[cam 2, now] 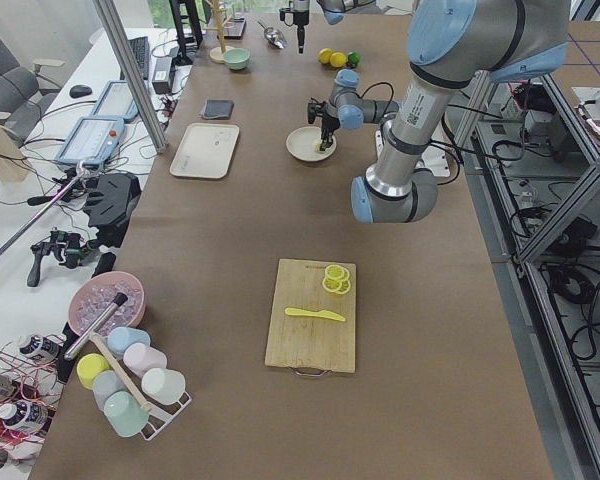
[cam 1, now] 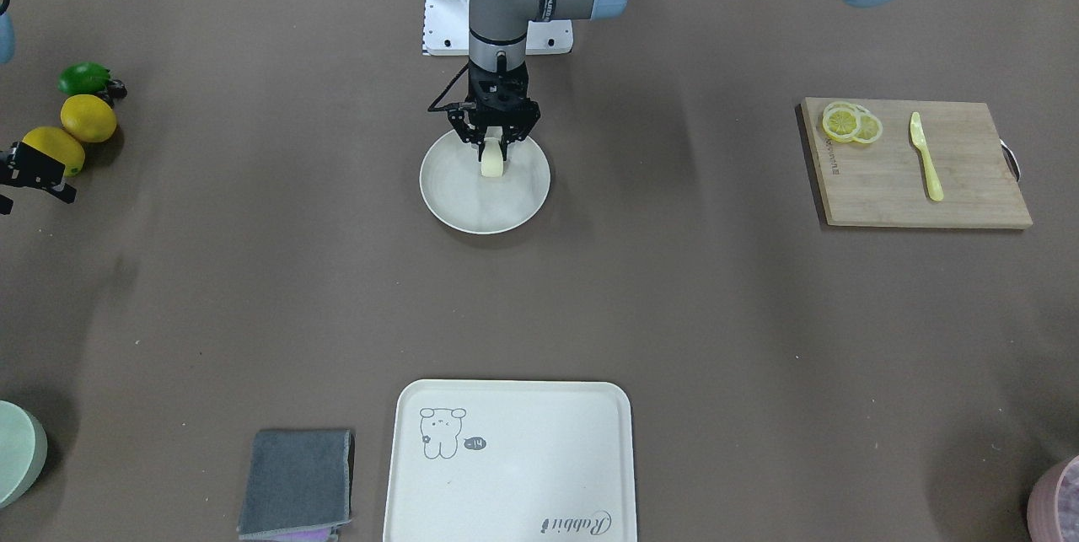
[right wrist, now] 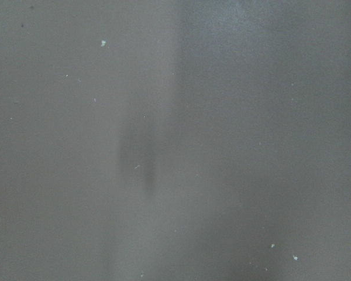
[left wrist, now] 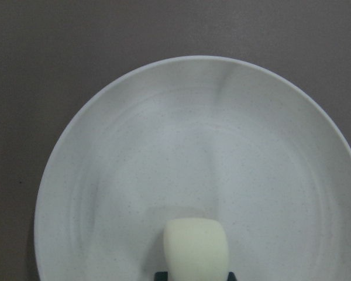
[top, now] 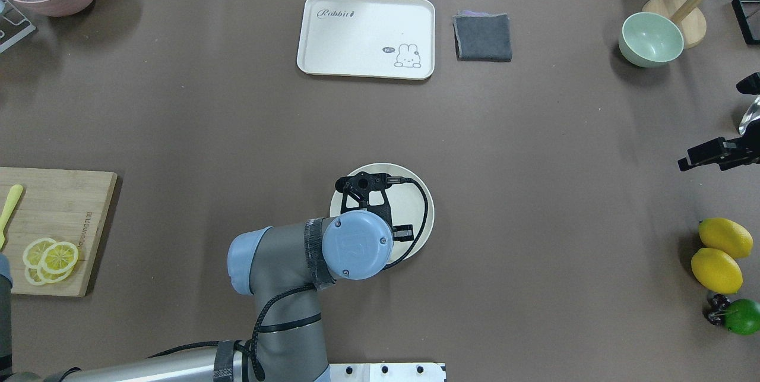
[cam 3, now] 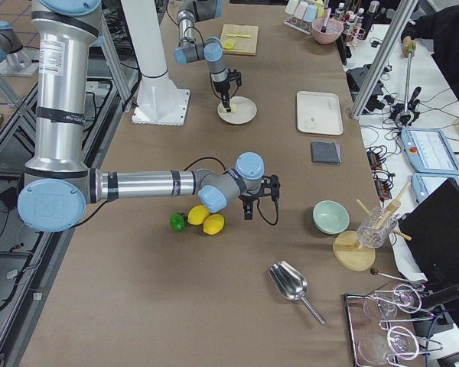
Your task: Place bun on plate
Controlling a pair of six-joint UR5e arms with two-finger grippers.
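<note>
The bun [cam 1: 491,161], a small pale cream block, is pinched upright in my left gripper [cam 1: 493,147], which is shut on it. It hangs low over the robot-side part of the round cream plate [cam 1: 485,213]; I cannot tell whether it touches. The left wrist view shows the bun [left wrist: 196,244] at the bottom edge above the plate [left wrist: 193,134]. From overhead the wrist hides the bun and covers part of the plate [top: 412,198]. My right gripper [top: 689,161] hovers over bare table near the lemons, far from the plate; it is open.
A cream tray [cam 1: 506,458] and a grey cloth [cam 1: 295,479] lie at the operators' edge. A wooden board [cam 1: 919,179] carries lemon slices [cam 1: 851,123] and a yellow knife [cam 1: 926,156]. Two lemons [cam 1: 76,133] and a lime [cam 1: 83,78] sit by the right gripper. A green bowl [top: 650,39] stands farther off.
</note>
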